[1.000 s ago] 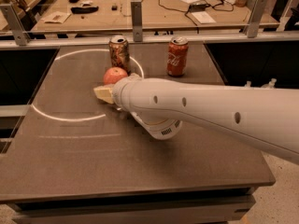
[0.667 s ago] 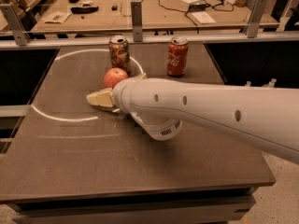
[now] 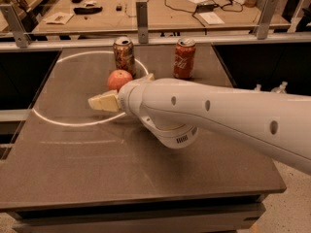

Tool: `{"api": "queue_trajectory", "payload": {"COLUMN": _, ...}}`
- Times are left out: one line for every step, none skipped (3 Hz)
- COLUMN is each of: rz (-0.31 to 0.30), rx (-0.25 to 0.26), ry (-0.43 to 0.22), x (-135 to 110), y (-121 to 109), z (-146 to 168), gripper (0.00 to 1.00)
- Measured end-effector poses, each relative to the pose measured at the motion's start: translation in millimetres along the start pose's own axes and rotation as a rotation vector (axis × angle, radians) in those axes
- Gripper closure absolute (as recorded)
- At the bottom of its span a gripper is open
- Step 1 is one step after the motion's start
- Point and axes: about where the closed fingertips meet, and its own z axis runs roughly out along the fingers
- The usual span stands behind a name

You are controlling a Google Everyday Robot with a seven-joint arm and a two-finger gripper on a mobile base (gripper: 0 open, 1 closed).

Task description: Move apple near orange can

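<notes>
The red-orange apple (image 3: 119,79) sits on the dark table (image 3: 97,174), just in front of the orange can (image 3: 124,55), close to it. My gripper (image 3: 125,90) is at the end of the white arm that reaches in from the right. One pale finger (image 3: 102,102) sticks out left of and below the apple, the other tip (image 3: 148,76) shows to the apple's right. The fingers are spread apart and the apple stands at their far side. I cannot tell whether they touch it.
A red Coca-Cola can (image 3: 184,58) stands right of the orange can. A white circle line (image 3: 53,120) is marked on the table. A metal rail with posts (image 3: 142,14) runs along the far edge, with a cluttered desk (image 3: 194,4) behind.
The left finger has shifted a little left and toward the camera, away from the apple. The apple and both cans have not moved.
</notes>
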Motion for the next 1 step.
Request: {"api": "queue_trajectory", "payload": {"rz": -0.014, "rx": -0.008, "ry": -0.004, "x": -3.8, "y": 2.2, "z": -15.1, "gripper": 0.00}}
